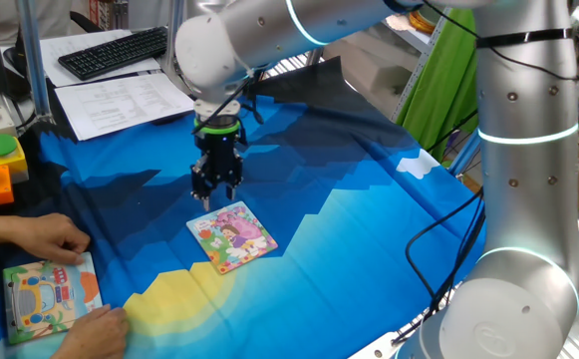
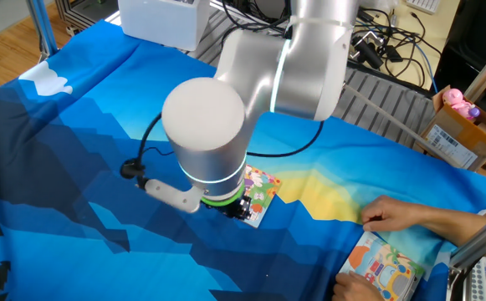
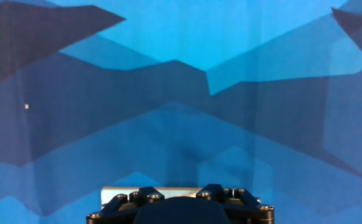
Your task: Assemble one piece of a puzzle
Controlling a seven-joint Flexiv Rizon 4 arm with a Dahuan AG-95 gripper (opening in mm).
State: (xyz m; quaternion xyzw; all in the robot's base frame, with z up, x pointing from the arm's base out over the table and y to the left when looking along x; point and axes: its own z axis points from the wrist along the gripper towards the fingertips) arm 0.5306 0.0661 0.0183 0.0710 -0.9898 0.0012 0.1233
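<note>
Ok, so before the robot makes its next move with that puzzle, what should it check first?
1. Puzzle lies flat and uncovered on the cloth: ok.
2. Piece held in the hand: not ok; the hand is open and empty.
3. Hand lined up over the puzzle: cannot tell; it hangs by the puzzle's far edge.
4. Person's hands away from the arm: ok; they are at the other board, off to the side.
5. Hand view sees the puzzle: not ok; it shows only cloth and a thin strip of the puzzle's edge.
</note>
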